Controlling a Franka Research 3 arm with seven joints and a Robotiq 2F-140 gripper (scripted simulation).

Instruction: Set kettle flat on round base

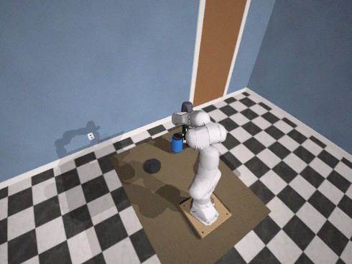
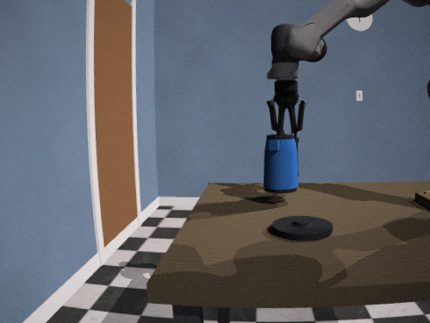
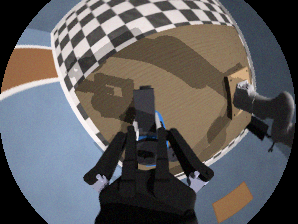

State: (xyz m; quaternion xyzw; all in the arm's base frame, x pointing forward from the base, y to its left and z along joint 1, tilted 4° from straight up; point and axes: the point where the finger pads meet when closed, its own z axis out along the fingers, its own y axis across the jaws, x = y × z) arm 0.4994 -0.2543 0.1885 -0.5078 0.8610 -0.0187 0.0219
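Note:
The blue kettle (image 2: 281, 163) is upright near the far edge of the table, and it also shows in the top view (image 1: 176, 143). My gripper (image 2: 287, 132) comes down from above and is shut on the handle bar at the kettle's right side. The kettle's foot is at or just above the table top, and I cannot tell which. The dark round base (image 2: 301, 227) lies flat with its stud up, nearer the camera and apart from the kettle; it also shows in the top view (image 1: 151, 166). In the wrist view the kettle (image 3: 148, 141) sits between my fingers.
The brown table (image 2: 307, 246) has its left edge close to the kettle, with checkered floor below. The arm's mounting plate (image 1: 205, 216) is on the table behind the base. A door (image 2: 115, 114) and blue walls stand around.

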